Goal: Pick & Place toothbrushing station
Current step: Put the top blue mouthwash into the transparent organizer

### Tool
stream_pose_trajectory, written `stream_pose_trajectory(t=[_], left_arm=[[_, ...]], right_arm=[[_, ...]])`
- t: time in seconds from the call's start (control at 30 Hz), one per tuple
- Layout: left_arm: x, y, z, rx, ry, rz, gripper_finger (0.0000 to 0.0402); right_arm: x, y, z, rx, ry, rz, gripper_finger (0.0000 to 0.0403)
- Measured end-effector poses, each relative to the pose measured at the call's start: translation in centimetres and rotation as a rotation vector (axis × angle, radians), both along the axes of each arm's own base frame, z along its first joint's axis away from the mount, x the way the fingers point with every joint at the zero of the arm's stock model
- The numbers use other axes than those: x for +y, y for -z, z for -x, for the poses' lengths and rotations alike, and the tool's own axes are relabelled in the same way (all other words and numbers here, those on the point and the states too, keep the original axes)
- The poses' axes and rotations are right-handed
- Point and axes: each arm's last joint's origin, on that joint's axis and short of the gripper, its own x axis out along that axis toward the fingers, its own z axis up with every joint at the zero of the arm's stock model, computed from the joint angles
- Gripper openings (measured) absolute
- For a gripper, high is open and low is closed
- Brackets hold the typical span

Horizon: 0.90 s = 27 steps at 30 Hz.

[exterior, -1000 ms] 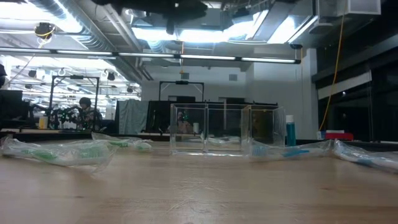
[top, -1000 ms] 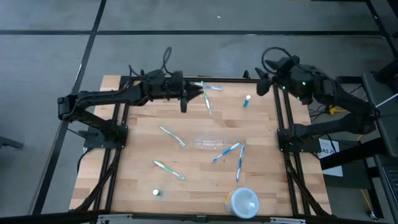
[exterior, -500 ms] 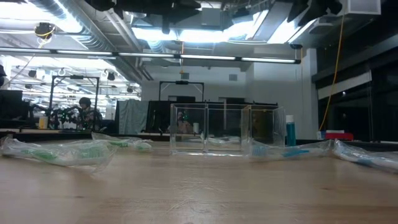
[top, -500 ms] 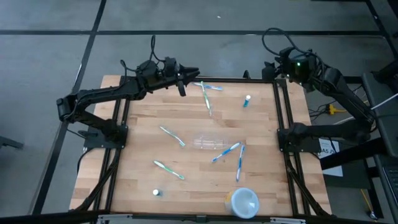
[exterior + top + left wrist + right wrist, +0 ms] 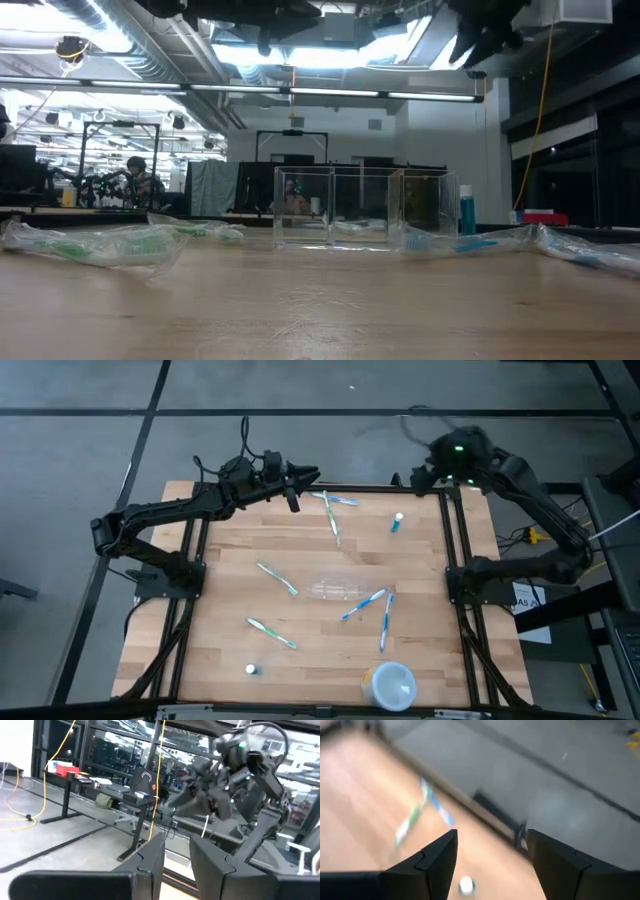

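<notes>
Both grippers hang at the counter's [image 5: 220,610] far edge, fingers parted and empty; the toothbrushing station [image 5: 338,592] lies mid-counter, long axis running side to side, roughly equally far from left gripper [image 5: 312,478] and right gripper [image 5: 415,480]

A pale wooden table top [image 5: 230,590] sits in a black metal frame [image 5: 190,600] on a grey concrete floor [image 5: 80,450] crossed by dark seam lines. Seen level from the table, the room opens into a wide workshop — exposed ducts and long strip lights [image 5: 330,95] run across the ceiling, and a dark upright frame [image 5: 292,150] stands mid-room before a grey curtain [image 5: 215,187]. A person [image 5: 137,178] sits far off among benches at the left. A yellow cable [image 5: 545,90] hangs down the dark wall on the right. Elsewhere, a desk [image 5: 85,785] carries a red box [image 5: 65,769] beside glass partitions, with office chairs [image 5: 300,857] nearby.
</notes>
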Motion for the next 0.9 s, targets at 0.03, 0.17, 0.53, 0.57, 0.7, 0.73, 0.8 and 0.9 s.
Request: stream_pose_trajectory(t=[0.03,0.17,0.53,0.57,0.7,0.73,0.8,0.9], left_arm=[[-0.1,0.0,0.1,0.019,-0.008,-0.007,0.0086],[-0.2,0.2,0.4,0.199,-0.085,-0.001,0.0086],[-0.3,-0.6,1.2,0.511,-0.213,0.005,0.0086],[-0.4,-0.6,1.3,0.525,-0.205,0.007,0.0086],[-0.5,-0.5,1.3,0.531,-0.152,0.025,0.0094],[-0.6,-0.5,1.2,0.521,-0.124,0.034,0.0097],[-0.7,-0.7,1.2,0.498,-0.074,0.042,0.0106],[-0.9,-0.9,1.4,0.499,-0.054,0.025,0.0121]], right_arm=[[-0.6,0.9,-0.3,0.073,-0.023,-0.038,0.0239],[-2.6,4.8,-1.2,0.395,-0.075,-0.209,0.0239],[-4.5,9.3,-3.8,0.644,-0.174,-0.368,0.0239],[-4.2,9.3,-4.0,0.66,-0.212,-0.365,0.0239],[-2.7,8.7,-4.9,0.613,-0.406,-0.346,0.0239],[-2.4,8.6,-5.1,0.585,-0.45,-0.344,0.0239],[-1.7,8.3,-5.5,0.55,-0.532,-0.339,0.0239],[-1.0,8.1,-5.9,0.568,-0.582,-0.295,0.0239]])
